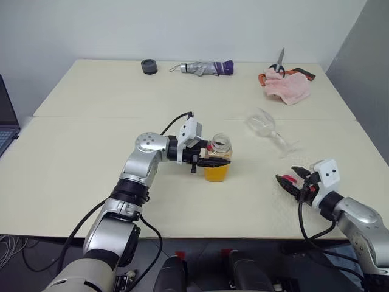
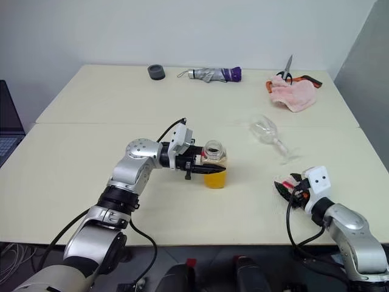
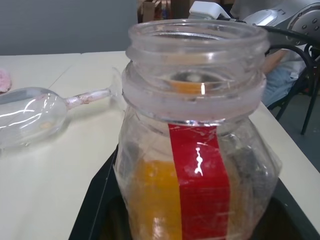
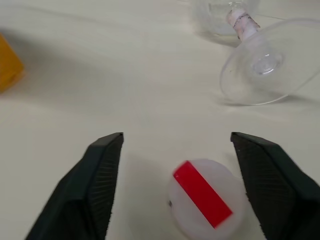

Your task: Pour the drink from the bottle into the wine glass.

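At the far left edge of the head view a dark laptop (image 1: 5,121) pokes into frame. Along the top, a black round object (image 1: 149,67) and a folded grey-and-purple umbrella (image 1: 202,68) lie on the cream tabletop (image 1: 79,164), well apart from the work.

Centre frame, the left pincer (image 1: 214,162) is clamped around the bottle (image 1: 218,159), holding it upright on the tabletop. Its mouth is uncapped and the orange drink (image 1: 216,172) fills roughly the lower half; a firm side grip like this probably keeps the bottle steady and ready to tip.

Right of centre, the wine glass (image 1: 267,129) lies on its side, bowl toward the upper left, foot toward the lower right. Judging from that, it must be stood up before any pouring makes sense.

In the upper right sit a pink cloth (image 1: 287,88) and scissors (image 1: 279,62).

Lower right, the right pincer (image 1: 290,182) stands wide open just above the tabletop. Its wrist view shows the white-and-red cap (image 4: 206,198) lying between its fingers (image 4: 100,190), touched by neither, with the glass's foot nearby, so the cap looks set aside there.
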### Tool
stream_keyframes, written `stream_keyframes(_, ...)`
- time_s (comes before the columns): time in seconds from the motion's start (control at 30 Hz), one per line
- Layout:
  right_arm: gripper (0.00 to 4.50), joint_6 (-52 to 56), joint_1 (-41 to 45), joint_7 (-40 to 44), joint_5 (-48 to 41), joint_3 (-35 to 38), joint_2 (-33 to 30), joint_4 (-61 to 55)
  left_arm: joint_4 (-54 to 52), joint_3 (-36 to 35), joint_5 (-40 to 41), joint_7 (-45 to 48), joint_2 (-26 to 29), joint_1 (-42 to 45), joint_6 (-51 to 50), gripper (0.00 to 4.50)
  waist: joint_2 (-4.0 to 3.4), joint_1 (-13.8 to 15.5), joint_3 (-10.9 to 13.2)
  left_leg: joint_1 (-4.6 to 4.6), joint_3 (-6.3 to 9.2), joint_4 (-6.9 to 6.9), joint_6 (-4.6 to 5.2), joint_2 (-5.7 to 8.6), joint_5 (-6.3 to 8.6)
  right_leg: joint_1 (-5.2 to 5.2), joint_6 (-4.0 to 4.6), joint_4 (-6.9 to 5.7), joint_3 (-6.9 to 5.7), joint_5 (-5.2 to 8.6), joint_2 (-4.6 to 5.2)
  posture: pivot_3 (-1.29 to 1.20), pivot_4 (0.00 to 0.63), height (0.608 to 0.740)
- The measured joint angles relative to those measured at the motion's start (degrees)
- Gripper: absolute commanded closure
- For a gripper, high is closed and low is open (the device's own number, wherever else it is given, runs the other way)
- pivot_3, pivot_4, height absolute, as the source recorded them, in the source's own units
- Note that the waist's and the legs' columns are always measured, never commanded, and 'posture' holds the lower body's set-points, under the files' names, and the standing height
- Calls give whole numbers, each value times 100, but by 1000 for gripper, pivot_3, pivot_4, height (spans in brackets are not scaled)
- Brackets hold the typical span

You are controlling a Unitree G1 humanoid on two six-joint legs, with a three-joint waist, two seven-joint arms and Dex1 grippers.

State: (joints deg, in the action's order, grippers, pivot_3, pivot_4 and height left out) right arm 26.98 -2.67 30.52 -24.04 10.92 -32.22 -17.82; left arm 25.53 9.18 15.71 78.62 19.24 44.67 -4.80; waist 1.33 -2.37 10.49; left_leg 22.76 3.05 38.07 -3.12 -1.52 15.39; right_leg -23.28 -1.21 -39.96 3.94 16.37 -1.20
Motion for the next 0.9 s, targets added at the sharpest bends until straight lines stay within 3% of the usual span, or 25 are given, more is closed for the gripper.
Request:
stream_keyframes(0.27, 0, 710, 270, 439, -959, 299, -519, -975, -106, -348, 113, -369, 206, -175, -187, 2722, 0, 1, 0, 1, 4, 0, 0, -1, 0, 0, 0, 0, -2, 0, 1, 0, 150, 740)
stream_keyframes(0.43, 0, 1262, 1317, 753, -1514, -390, -755, -1684, -164, -969, 226, -1109, 370, -269, -314, 2722, 0, -35, 1, -2, 12, 1, 0, -7, 0, 4, -1, 1, -9, 0, -3, 0, 150, 740)
stream_keyframes(0.7, 0, 1090, 2906, 956, -868, -1992, 87, -728, -172, -1608, -2, -2595, 641, -676, -9, 2730, 0, -5, 1, 5, 12, 2, -1, -1, 0, -3, 2, 2, -15, -1, 19, 0, 150, 740)
stream_keyframes(0.9, 0, 717, 3569, 1069, -124, -2739, 732, 220, -165, -1965, -126, -3520, 818, -921, 87, 2731, 0, 49, 1, 11, 18, 2, -1, -6, 0, -6, 2, 2, -22, -1, 31, 0, 150, 740)
